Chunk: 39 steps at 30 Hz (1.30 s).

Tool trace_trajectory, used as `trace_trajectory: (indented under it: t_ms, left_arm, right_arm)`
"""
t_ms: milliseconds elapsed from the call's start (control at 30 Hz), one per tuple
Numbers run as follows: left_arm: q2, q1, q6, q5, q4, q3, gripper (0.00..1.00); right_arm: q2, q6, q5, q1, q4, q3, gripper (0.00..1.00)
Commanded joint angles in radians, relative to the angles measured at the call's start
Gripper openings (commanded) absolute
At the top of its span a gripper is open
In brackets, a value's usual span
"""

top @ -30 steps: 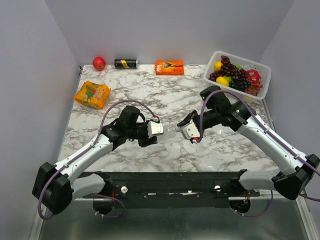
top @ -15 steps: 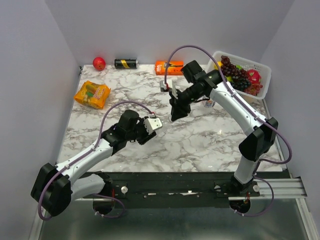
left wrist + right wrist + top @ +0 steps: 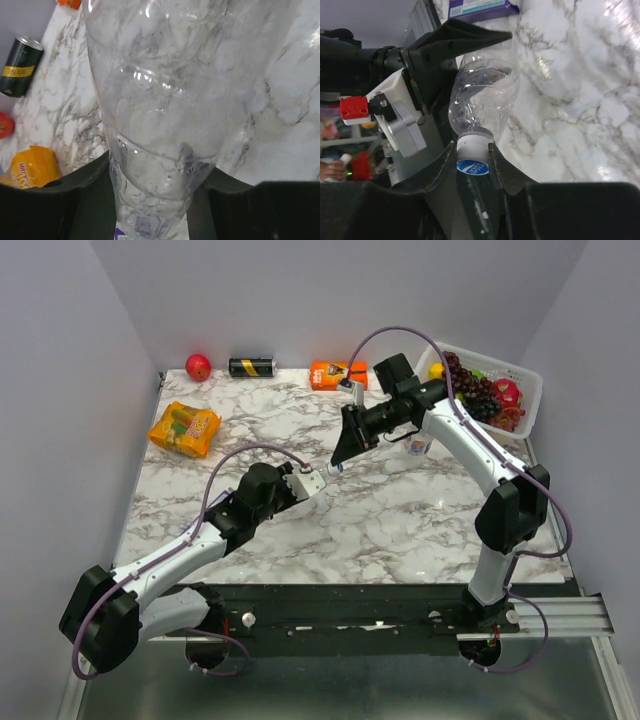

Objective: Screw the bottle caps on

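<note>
Right fingers point(image 3: 496, 167): closed onto the cap point(image 3: 472, 156), one on each side of its rim, with the blue-printed top facing the wrist camera.
Cap: sits on the neck of the bottle point(image 3: 482, 95), held in the air between the two arms. Whether the thread has caught cannot be told.
Left fingers point(image 3: 60, 200): clamped around the lower body of the bottle, which fills the left wrist view.
Grippers: the right gripper point(image 3: 336, 464) faces the left gripper point(image 3: 320, 480) nose to nose above the middle of the marble table point(image 3: 400, 520).
Risk, cross-threading: the bottle lies tilted in the left grip. If the cap is not square to the neck, a turn would likely jam it or ride over the thread.
Risk, bottle turning: the thin clear wall looks soft and dented, so a twist at the cap could spin or buckle the bottle inside the left fingers instead of tightening.
Risk, cap slipping: the hold is on a narrow rim, so the cap could pop free and drop to the table.
Second bottle point(image 3: 420, 445): stands near the fruit basket point(image 3: 525, 380), close by the right arm. A wide swing of that arm could knock it over. Whether it has a cap cannot be told.
Farther off: the can point(image 3: 252, 367), apple point(image 3: 198, 366), orange box point(image 3: 338, 375) and snack packet point(image 3: 184, 428) lie well apart from the work.
</note>
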Motion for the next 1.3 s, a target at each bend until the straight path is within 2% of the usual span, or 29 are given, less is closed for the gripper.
trace_trajectory:
  t_ms: [0, 33, 67, 100, 167, 233, 267, 300, 367, 433, 500, 533, 567, 600, 633, 667, 700, 733, 767, 933, 1267]
  left_arm:
    - [-0.018, -0.013, 0.305, -0.194, 0.259, -0.012, 0.0]
    - [-0.02, -0.017, 0.45, -0.203, 0.309, -0.034, 0.0]
    - [-0.018, -0.019, 0.515, -0.234, 0.439, -0.057, 0.0]
    - [-0.002, -0.019, 0.555, -0.245, 0.487, -0.083, 0.0]
    - [0.009, -0.017, 0.589, -0.254, 0.506, -0.079, 0.0]
    - [0.012, -0.017, 0.551, -0.253, 0.462, -0.056, 0.0]
    - [0.012, -0.016, 0.504, -0.249, 0.397, -0.048, 0.0]
    - [0.012, -0.017, 0.47, -0.24, 0.358, -0.033, 0.0]
    - [0.015, -0.014, 0.395, -0.233, 0.227, -0.014, 0.0]
    - [0.022, 0.004, 0.228, -0.173, 0.116, 0.026, 0.0]
    - [0.029, 0.027, 0.073, -0.11, -0.035, 0.073, 0.0]
    - [0.032, 0.068, -0.078, -0.014, -0.081, 0.09, 0.0]
    - [0.031, 0.085, -0.149, 0.031, -0.13, 0.099, 0.0]
    - [0.023, 0.107, -0.204, 0.075, -0.142, 0.107, 0.0]
    - [0.014, 0.119, -0.287, 0.197, -0.144, 0.104, 0.0]
    - [0.0, 0.122, -0.317, 0.221, -0.12, 0.096, 0.0]
    - [-0.023, 0.122, -0.349, 0.264, -0.098, 0.083, 0.0]
    - [-0.034, 0.124, -0.372, 0.302, -0.077, 0.075, 0.0]
    - [-0.046, 0.124, -0.397, 0.389, -0.031, 0.067, 0.0]
    - [-0.04, 0.124, -0.473, 0.534, 0.063, 0.072, 0.0]
    - [0.0, 0.124, -0.539, 0.61, 0.117, 0.098, 0.0]
  right_arm:
    - [0.004, 0.189, -0.212, 0.031, -0.068, -0.071, 0.0]
    - [0.004, 0.189, -0.221, 0.027, -0.065, -0.067, 0.0]
    - [0.007, 0.188, -0.226, 0.023, -0.063, -0.061, 0.0]
    - [0.011, 0.186, -0.226, 0.014, -0.06, -0.055, 0.0]
    - [0.021, 0.18, -0.221, 0.003, -0.056, -0.032, 0.0]
    - [0.034, 0.174, -0.218, -0.017, -0.048, -0.006, 0.0]
    - [0.039, 0.157, -0.205, -0.025, -0.045, 0.034, 0.02]
    - [0.048, 0.13, -0.198, -0.044, -0.044, 0.068, 0.1]
    - [0.074, 0.061, -0.165, -0.074, -0.054, 0.187, 0.32]
    - [0.087, -0.057, -0.128, -0.107, -0.097, 0.267, 0.37]
    - [0.065, -0.239, -0.09, -0.117, -0.138, 0.323, 0.47]
    - [0.041, -0.296, -0.086, -0.115, -0.139, 0.305, 0.5]
    - [0.013, -0.37, -0.082, -0.115, -0.131, 0.276, 0.56]
    - [-0.074, -0.367, -0.071, -0.115, -0.029, 0.143, 0.59]
    - [-0.123, -0.34, -0.06, -0.115, 0.054, 0.063, 0.62]
    - [-0.172, -0.258, -0.05, -0.115, 0.153, -0.017, 0.69]
    - [-0.259, -0.227, -0.027, -0.114, 0.323, -0.098, 0.73]
    - [-0.286, -0.203, -0.011, -0.108, 0.387, -0.195, 0.74]
    - [-0.307, -0.179, 0.004, -0.101, 0.43, -0.225, 0.75]
    - [-0.32, -0.105, 0.075, -0.057, 0.59, -0.268, 0.75]
    - [-0.271, -0.006, 0.053, 0.02, 0.725, -0.26, 0.8]
